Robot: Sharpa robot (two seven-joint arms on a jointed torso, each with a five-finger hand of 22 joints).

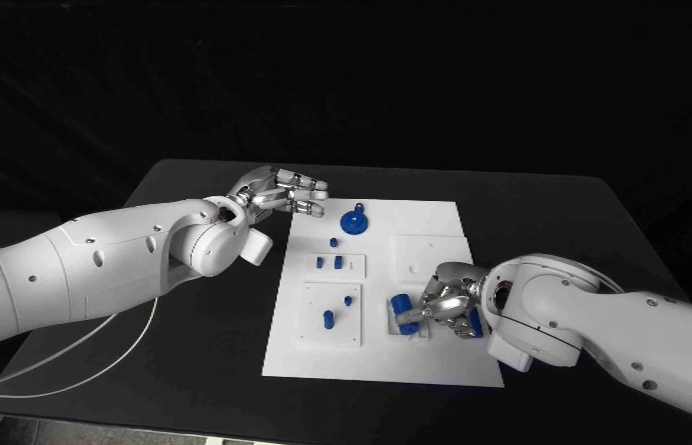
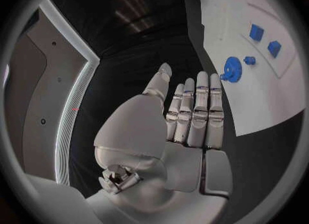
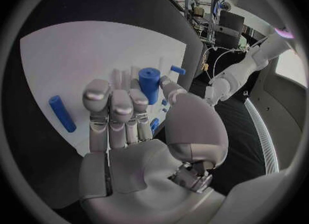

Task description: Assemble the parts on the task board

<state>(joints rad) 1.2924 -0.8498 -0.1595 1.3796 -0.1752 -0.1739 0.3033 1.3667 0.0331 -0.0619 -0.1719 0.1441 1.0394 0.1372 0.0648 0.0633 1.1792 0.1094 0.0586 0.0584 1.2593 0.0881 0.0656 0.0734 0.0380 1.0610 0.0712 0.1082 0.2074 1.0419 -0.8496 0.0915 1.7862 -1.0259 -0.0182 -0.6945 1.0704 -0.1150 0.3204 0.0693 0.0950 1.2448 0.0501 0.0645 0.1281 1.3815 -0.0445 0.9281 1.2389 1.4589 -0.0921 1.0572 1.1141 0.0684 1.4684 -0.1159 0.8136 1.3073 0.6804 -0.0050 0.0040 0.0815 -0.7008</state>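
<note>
— Head view, lower right: right robot hand [image 1: 444,308] over the task board [image 1: 433,365], fingers curled round a blue cylinder [image 1: 402,314].
— Right wrist view agrees: cylinder [image 3: 149,84] at the fingertips, blue peg [image 3: 62,113] lying loose on the board.
— Left robot hand [image 1: 283,193]?
— Upper centre-left, off the board's far corner, over the tabletop [image 1: 173,195]; fingers straight, grasping nothing. Blue gear [image 1: 353,224] just beside.

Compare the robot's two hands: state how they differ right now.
The left hand hovers at the task board's far left corner, fingers straight, holding nothing; the right hand is low over the board's near right part, fingers curled around a blue cylinder. Both are silver.
</note>
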